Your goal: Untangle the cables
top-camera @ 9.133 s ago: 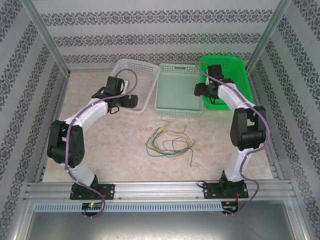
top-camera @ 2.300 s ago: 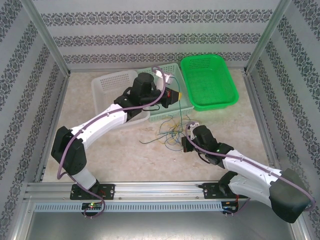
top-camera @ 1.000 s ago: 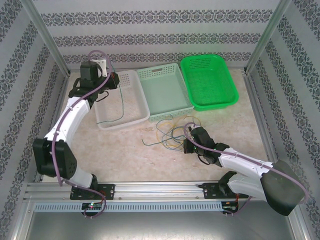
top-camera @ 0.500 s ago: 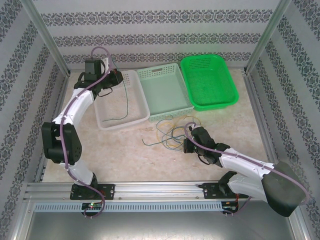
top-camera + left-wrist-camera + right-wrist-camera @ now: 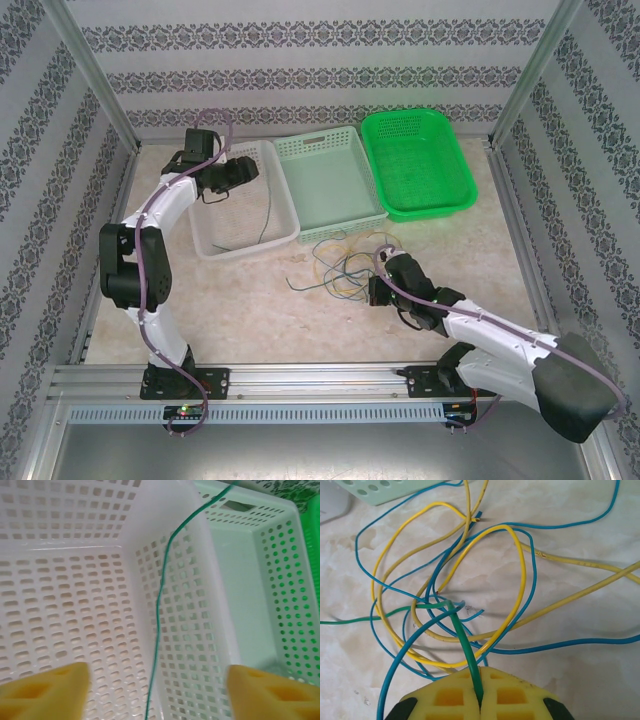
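A white perforated basket takes up the left and centre of the frame. A thin dark green cable enters at the top right, crosses the basket's right-hand wall and runs down to the bottom edge near the centre. Right of it sits a pale green basket, with a bright green basket at the far right edge. Two yellow fingers sit in the lower corners, spread wide, the cable passing between them untouched.

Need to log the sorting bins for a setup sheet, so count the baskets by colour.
white basket: 1
pale green basket: 1
bright green basket: 1
Total: 3
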